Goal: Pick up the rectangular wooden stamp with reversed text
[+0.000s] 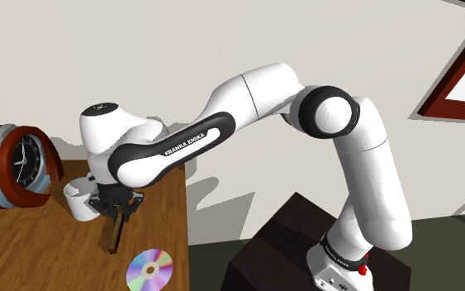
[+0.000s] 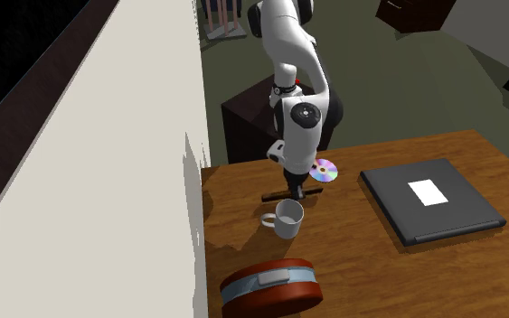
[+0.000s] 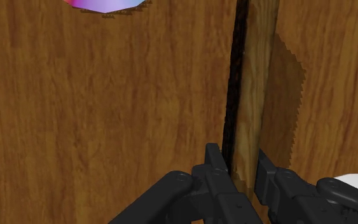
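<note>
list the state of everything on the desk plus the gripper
gripper, shut on the wooden stamp
wooden stamp, lying flat, clasped near its middle
white mug, upright, empty
cd, flat, shiny side up
laptop, lid closed
clock, standing upright

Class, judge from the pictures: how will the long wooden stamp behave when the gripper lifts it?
The stamp looks like a solid wooden bar, so probably stiff. It is long and the gripper clasps only a short stretch, so it may pivot. Flat faces make rolling unlikely.
</note>
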Robot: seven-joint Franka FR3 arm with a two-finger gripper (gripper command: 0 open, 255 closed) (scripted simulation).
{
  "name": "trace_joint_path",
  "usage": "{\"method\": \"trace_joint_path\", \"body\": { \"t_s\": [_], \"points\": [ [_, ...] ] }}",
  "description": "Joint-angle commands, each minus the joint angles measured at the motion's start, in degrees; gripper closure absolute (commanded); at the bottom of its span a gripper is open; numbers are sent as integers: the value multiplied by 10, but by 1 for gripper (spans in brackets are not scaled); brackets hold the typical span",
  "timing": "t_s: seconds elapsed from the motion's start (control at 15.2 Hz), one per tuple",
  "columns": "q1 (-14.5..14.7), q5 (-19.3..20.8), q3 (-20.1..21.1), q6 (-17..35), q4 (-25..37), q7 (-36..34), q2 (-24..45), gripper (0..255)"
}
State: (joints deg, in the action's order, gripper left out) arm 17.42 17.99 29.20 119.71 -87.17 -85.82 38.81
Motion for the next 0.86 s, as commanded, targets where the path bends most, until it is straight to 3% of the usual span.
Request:
{"method": "trace_joint_path", "body": {
  "t_s": [0.0, 0.79],
  "points": [
    [-1, -3, 3, -10, 4, 1, -7, 255],
    [-5, -20, 14, -69, 33, 10, -39, 255]
  ]
}}
